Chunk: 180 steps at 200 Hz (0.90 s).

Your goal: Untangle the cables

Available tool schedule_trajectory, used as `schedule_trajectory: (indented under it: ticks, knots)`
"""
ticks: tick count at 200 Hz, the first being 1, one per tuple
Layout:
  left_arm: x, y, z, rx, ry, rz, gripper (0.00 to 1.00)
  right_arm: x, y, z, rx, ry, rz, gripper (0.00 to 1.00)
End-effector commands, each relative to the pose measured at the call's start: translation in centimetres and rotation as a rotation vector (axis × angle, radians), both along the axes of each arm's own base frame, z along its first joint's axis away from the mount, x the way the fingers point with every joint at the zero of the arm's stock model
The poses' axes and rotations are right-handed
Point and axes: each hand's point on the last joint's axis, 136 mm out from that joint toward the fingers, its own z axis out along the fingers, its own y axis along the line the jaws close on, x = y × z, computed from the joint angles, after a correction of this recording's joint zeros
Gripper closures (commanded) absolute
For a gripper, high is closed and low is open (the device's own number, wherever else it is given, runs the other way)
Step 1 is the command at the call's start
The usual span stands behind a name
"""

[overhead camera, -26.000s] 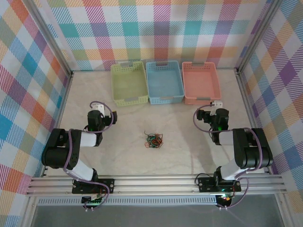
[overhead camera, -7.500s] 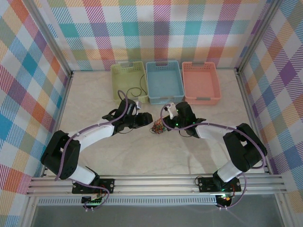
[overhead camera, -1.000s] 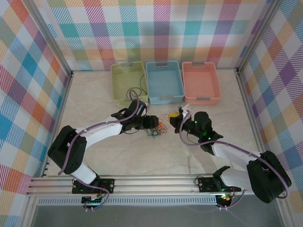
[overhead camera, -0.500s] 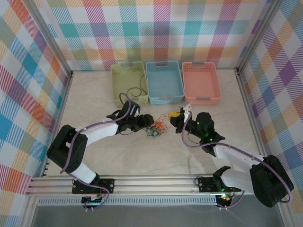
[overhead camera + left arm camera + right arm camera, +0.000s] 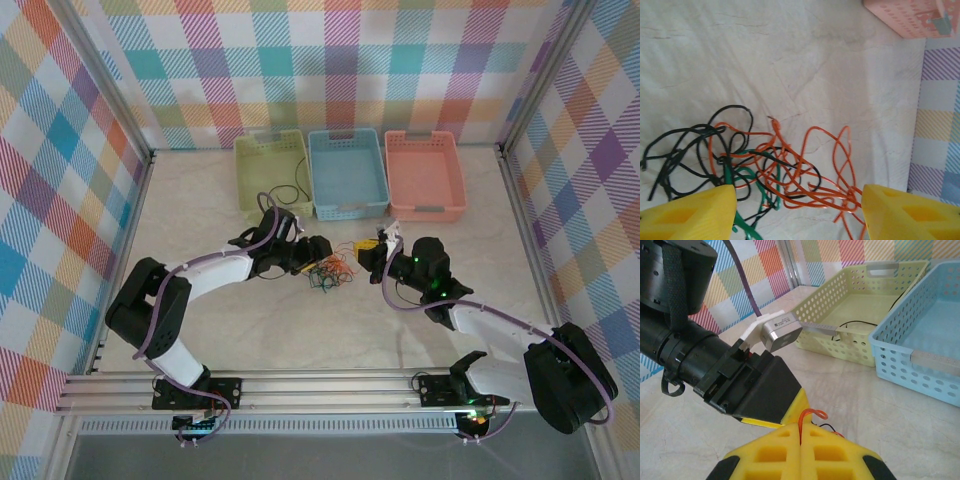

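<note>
Now, left fingers wide, shifted nearer over the cables; right fingers still pinching an orange cable

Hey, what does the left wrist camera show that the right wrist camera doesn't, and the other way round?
Left wrist view: the tangle of cables spread on the table, with orange, black and green strands crossing between the fingers of the open left gripper, plus a corner of the pink basket.
Right wrist view: the right gripper shut on a loop of orange cable, the yellow-green basket with a black cable in it, and the blue basket.
Both: orange cable, the left gripper, the table.
</note>
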Motion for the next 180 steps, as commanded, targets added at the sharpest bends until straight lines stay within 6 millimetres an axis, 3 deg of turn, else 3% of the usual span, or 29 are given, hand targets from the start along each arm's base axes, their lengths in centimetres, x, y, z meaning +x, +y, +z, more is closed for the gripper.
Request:
schedule_trajectory:
  ticks: [1, 20, 34, 61, 119, 180]
  knots:
    - [0.5, -0.8, 2.1, -0.058, -0.001, -0.015, 0.34, -0.1, 0.3, 0.9, 0.006, -0.043, 0.027, 1.0]
    - [0.4, -0.7, 1.9, -0.053, 0.024, -0.005, 0.36, -0.2, 0.2, 1.1, 0.01, -0.052, 0.023, 1.0]
    - [0.2, -0.9, 1.3, -0.058, 0.072, 0.004, 0.44, -0.3, 0.2, 1.2, 0.012, -0.059, 0.028, 1.0]
    - [-0.1, -2.3, 0.4, -0.114, 0.162, -0.018, 0.45, -0.6, 0.2, 1.4, 0.015, -0.07, 0.038, 1.0]
    - [-0.3, -2.5, -0.3, -0.093, 0.176, -0.023, 0.52, -0.8, 0.2, 1.8, 0.018, -0.084, 0.047, 1.0]
    - [-0.3, -2.4, -1.4, -0.052, 0.181, -0.037, 0.78, -1.1, 0.0, 2.2, 0.021, -0.094, 0.043, 1.0]
